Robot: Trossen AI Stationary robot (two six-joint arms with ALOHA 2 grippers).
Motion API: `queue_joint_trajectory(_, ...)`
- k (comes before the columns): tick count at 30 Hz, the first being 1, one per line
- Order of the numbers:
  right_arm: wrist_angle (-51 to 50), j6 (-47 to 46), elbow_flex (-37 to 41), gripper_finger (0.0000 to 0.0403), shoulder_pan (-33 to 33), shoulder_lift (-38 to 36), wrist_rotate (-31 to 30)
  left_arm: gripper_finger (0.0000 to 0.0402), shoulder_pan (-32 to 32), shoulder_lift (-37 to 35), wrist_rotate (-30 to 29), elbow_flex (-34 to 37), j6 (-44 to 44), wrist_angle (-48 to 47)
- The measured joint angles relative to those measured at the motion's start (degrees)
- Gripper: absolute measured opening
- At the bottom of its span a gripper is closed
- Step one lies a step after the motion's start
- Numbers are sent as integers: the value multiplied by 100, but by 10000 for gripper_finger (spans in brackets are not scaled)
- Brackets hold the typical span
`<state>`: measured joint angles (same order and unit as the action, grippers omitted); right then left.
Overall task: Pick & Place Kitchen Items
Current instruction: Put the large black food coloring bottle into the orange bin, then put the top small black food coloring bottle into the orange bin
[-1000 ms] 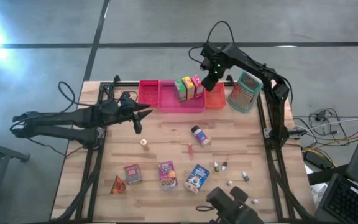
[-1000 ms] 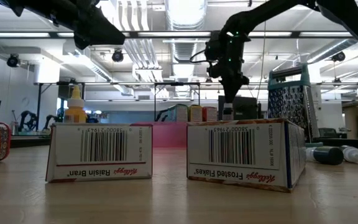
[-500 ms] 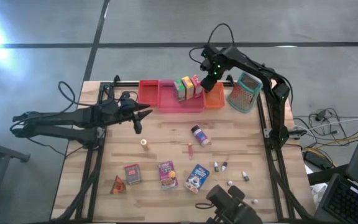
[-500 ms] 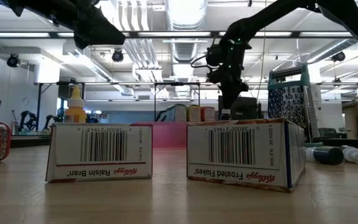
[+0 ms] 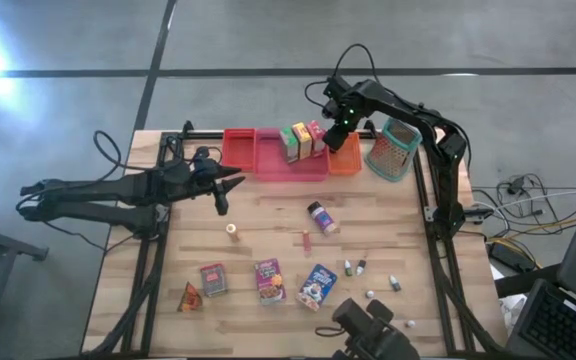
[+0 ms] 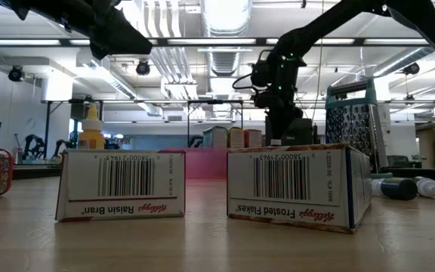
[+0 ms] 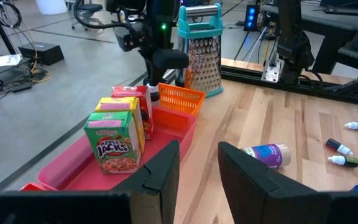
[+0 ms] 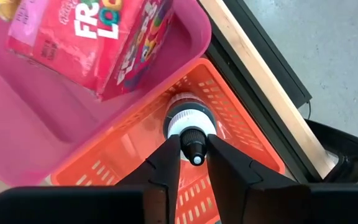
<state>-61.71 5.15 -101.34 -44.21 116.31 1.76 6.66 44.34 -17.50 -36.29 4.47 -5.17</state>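
Observation:
My right gripper [image 5: 336,136] hangs over the orange basket [image 5: 349,160] at the table's far edge, shut on a small dark-capped bottle [image 8: 189,124] that reaches down into the basket. Green, yellow and red cereal boxes [image 5: 303,141] stand in the pink tray [image 5: 293,167]. My left gripper [image 7: 199,165] waits open at the table's left, clear of everything. A purple-labelled bottle [image 5: 322,217], a small jar [image 5: 232,229], three boxes [image 5: 269,280], an orange wedge [image 5: 189,297] and tiny bottles [image 5: 355,267] lie on the table. My right gripper pinches the bottle's dark nozzle cap [image 8: 192,142] between its two fingers. The fingers come from above and point down. The bottle hangs upright below them, inside the orange basket [image 8: 229,118]; I cannot tell whether its bottom rests on the basket's floor.
A red tray [image 5: 238,148] stands left of the pink one. A teal-framed grater [image 5: 395,148] stands right of the basket. A black frame [image 5: 433,215] rims the table. Two cereal boxes [image 6: 293,185] stand close before the low camera.
My right gripper has sunk straight down with the bottle, from above the orange basket into it. The bottle has stayed upright.

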Motion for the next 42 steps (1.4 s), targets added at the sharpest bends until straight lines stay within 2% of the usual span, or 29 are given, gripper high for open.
queue_joint_trajectory(12, 70, 85, -35, 133, 7, -106, 13, 116, 0, 0, 0, 0, 0, 0)
queue_joint_trajectory(20, 66, 90, -39, 150, 22, -736, 20, 116, 0, 0, 0, 0, 0, 0)
queue_joint_trajectory(30, -157, 238, -26, 109, 568, -1646, 15, 116, 0, 0, 0, 0, 2, 2)
queue_joint_trajectory(42, -415, 169, -24, 54, 2052, -2295, -28, 116, 0, 0, 0, 0, 4, 0)
